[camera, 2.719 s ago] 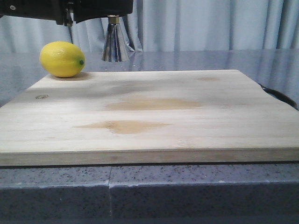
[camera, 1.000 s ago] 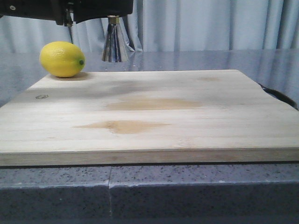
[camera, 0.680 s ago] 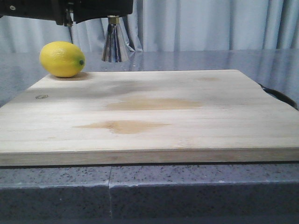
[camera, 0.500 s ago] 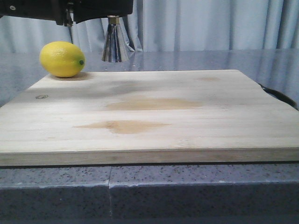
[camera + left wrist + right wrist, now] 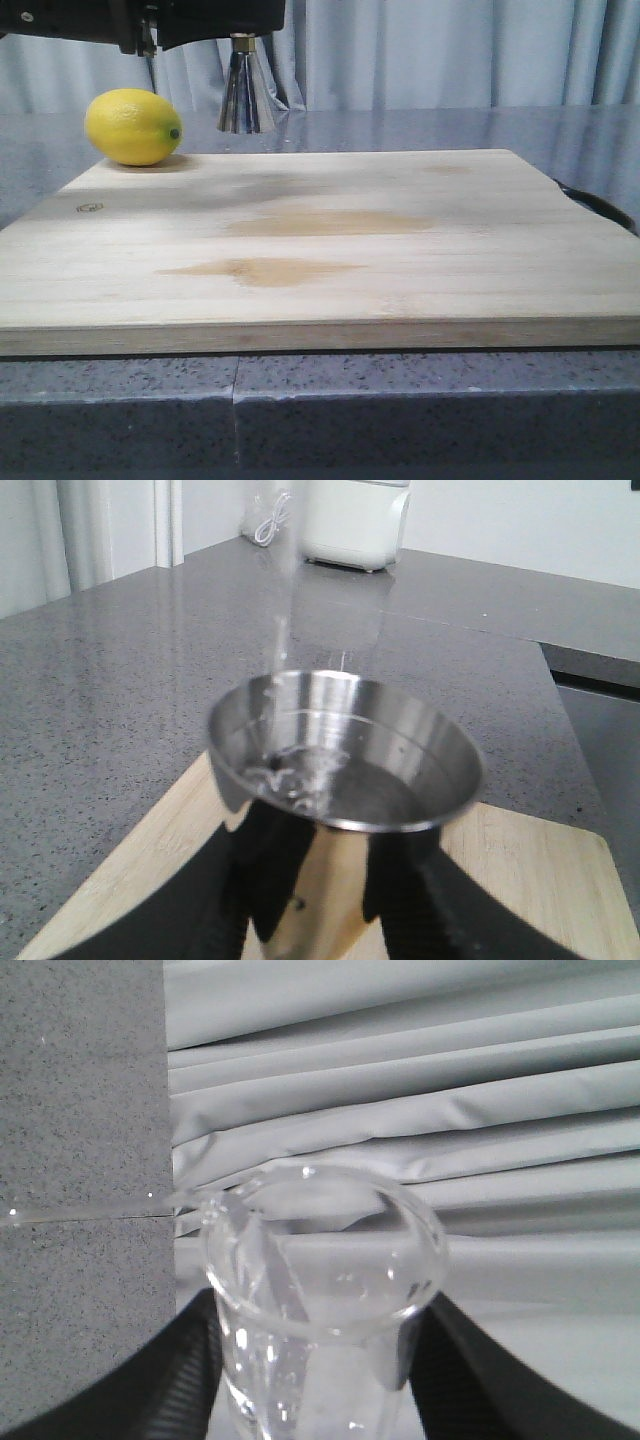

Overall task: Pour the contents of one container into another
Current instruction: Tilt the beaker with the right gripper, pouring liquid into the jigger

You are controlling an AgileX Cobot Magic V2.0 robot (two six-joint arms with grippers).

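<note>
The steel jigger (image 5: 345, 765) stands upright between the black fingers (image 5: 285, 865) of my left gripper (image 5: 340, 880), which is shut on its waist. A thin clear stream (image 5: 284, 620) falls into its upper cup and splashes on the liquid inside. In the front view only the jigger's lower cone (image 5: 246, 98) shows, hanging above the far edge of the wooden board (image 5: 320, 240). The glass beaker (image 5: 320, 1260) lies tipped on its side, and my right gripper (image 5: 320, 1380) is shut on it. A thin stream (image 5: 90, 1210) leaves the beaker's lip.
A yellow lemon (image 5: 132, 126) rests on the board's far left corner. The black body of an arm (image 5: 200, 18) fills the top left of the front view. A grey stone counter (image 5: 400, 410) carries the board, with curtains behind. A white appliance (image 5: 355, 520) stands far back.
</note>
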